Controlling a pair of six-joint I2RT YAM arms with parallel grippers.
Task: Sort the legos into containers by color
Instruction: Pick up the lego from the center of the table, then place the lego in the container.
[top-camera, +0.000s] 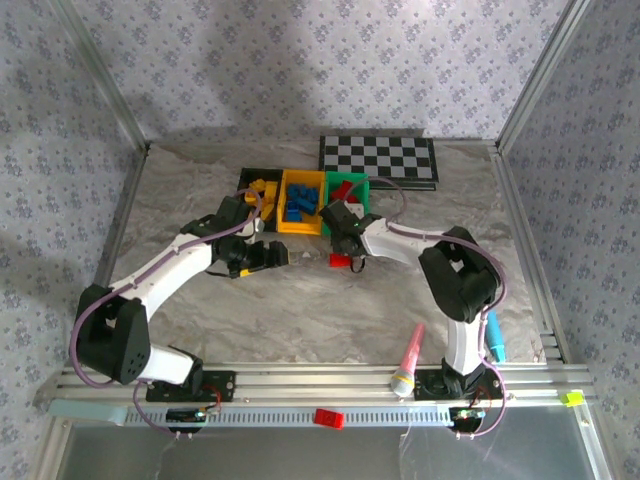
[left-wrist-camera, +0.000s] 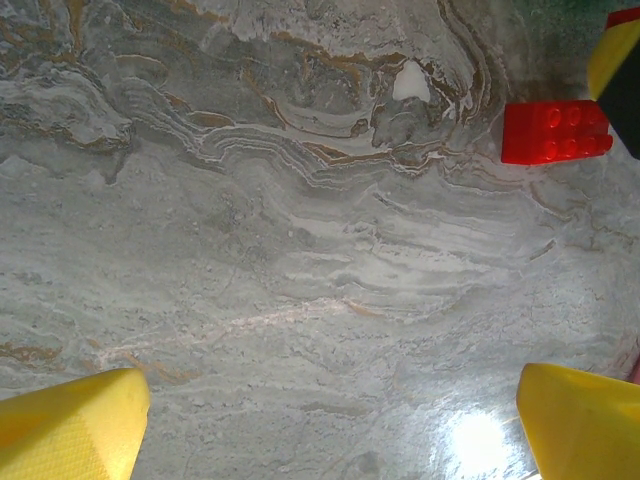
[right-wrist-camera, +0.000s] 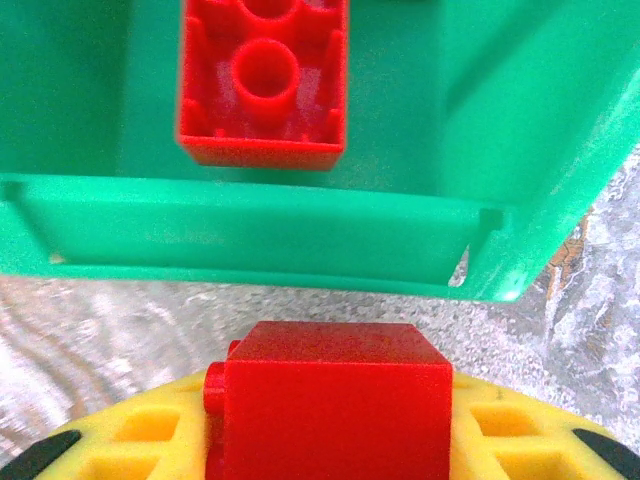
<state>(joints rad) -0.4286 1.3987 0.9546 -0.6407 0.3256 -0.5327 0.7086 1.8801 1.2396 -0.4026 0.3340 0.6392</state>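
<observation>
The red brick (right-wrist-camera: 335, 400) looks clamped between the yellow fingers of the right gripper (right-wrist-camera: 335, 445), plain face up and a stud showing at its side, just short of the near wall of the green bin (right-wrist-camera: 250, 240). Inside that bin lies another red brick (right-wrist-camera: 262, 85), hollow underside up. To my eye the step in hand is the drop. I'd want the brick raised above the rim and carried past the wall to sit over the floor before the fingers part, since hard, glossy plastic could clip the lip and bounce out. The bin looks thin, shiny and moulded, and probably light enough to skid if nudged. Beside it stand the yellow bin (top-camera: 300, 229), holding blue bricks (top-camera: 300, 203), and the black bin (top-camera: 245, 175), holding yellow bricks (top-camera: 262, 190). The left gripper (left-wrist-camera: 330, 420) hangs over the marbled table (left-wrist-camera: 250, 300), fingers spread wide with nothing between them, and the red brick (left-wrist-camera: 555, 130) ahead of it is the one in the right gripper.
</observation>
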